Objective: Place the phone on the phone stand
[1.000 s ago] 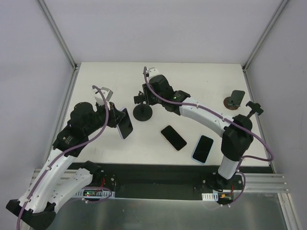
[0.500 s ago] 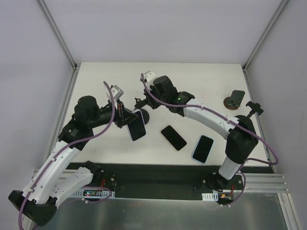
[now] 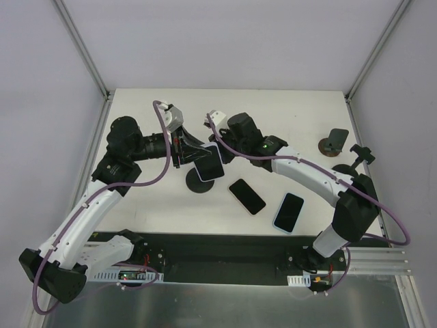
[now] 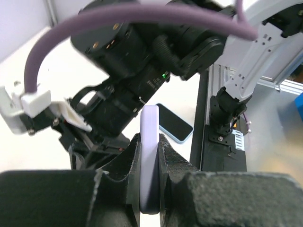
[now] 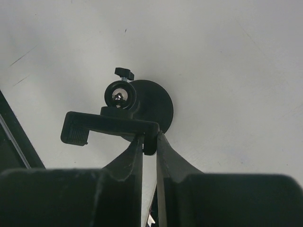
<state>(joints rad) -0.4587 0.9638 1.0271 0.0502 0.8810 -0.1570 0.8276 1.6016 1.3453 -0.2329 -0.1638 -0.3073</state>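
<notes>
Over the middle of the table [image 3: 287, 116], your left gripper [image 4: 150, 144] is pinched narrow on the lavender-edged phone [image 3: 209, 166], carrying it on edge right at the phone stand [image 5: 113, 124]. Your right gripper [image 5: 149, 141] is closed narrow on the end of the stand's cradle bar, bracing it above its round base.

I judge you're at the seating step. Whether phone and cradle already touch, I cannot tell. Next you need to line the phone's edge up with the cradle, slide it in, and only then let go. A dark phone [image 3: 246, 196] and a blue-edged phone [image 3: 289, 212] lie flat, well apart to the right.

No brand, label or writing is legible anywhere.
</notes>
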